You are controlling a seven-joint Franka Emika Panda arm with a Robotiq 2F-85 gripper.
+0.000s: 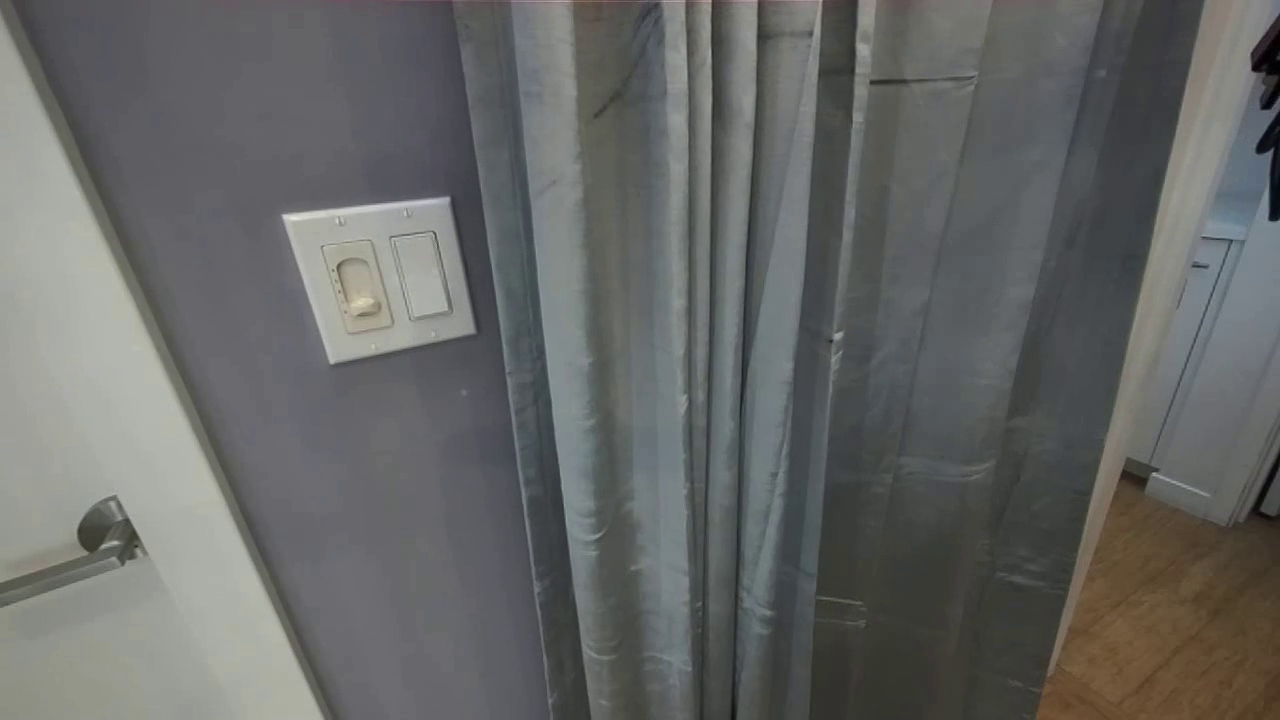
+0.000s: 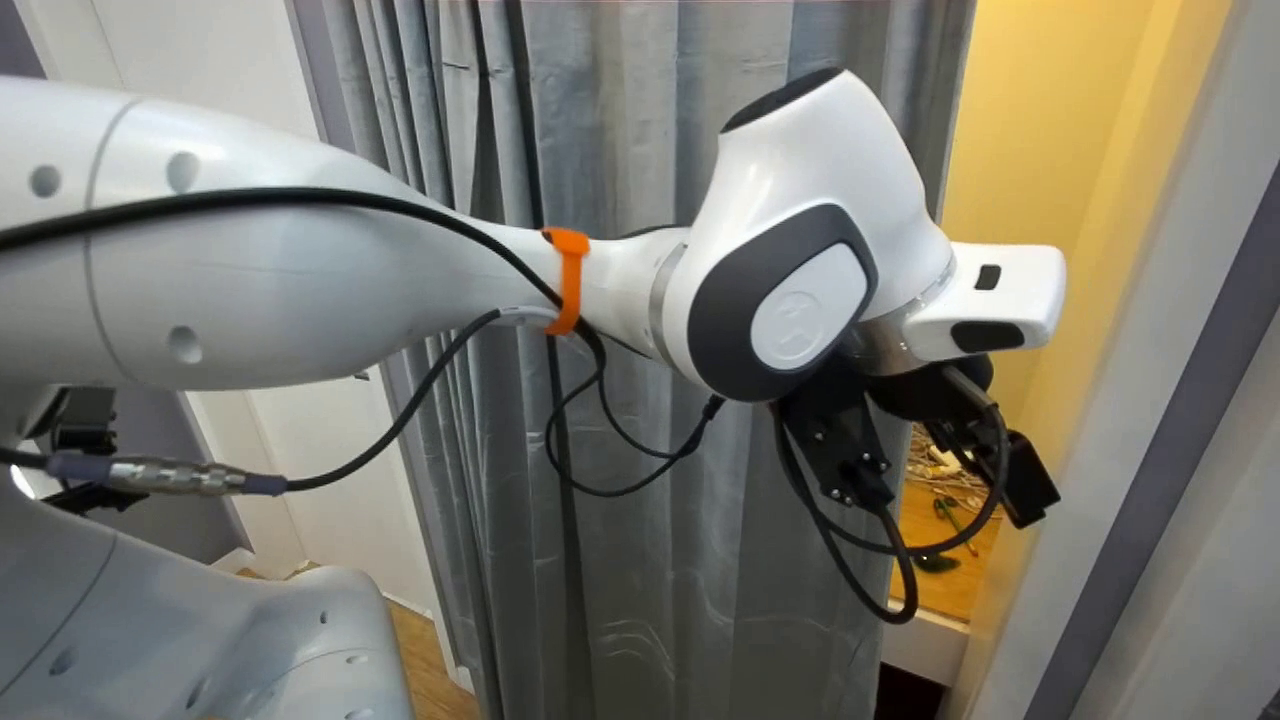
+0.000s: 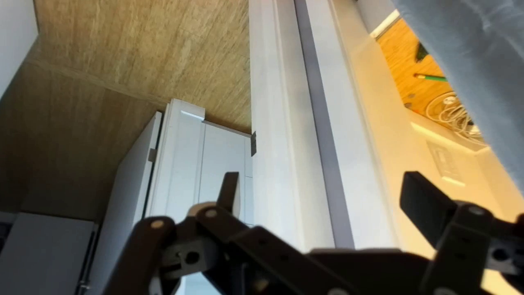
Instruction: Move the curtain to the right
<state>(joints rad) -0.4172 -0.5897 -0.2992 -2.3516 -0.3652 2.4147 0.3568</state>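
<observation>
Gripper [image 3: 321,188]: fingers apart, holding nothing. Curtain [image 3: 481,63]: hanging, long axis vertical; in the wrist view, upper right of the fingers, outside their gap. No table edge shows; reference the curtain's side edge. Next move probably requires travel toward that edge. Beyond: yellow-lit wall [image 2: 1040,120].

Light switch [image 1: 381,280], lavender-grey wall [image 1: 400,480], brown floor [image 1: 1170,600]

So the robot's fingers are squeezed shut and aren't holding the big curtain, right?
Not quite: the fingers aren't squeezed shut. The wrist view shows them spread wide apart. The rest is right: they aren't holding the curtain.
</observation>
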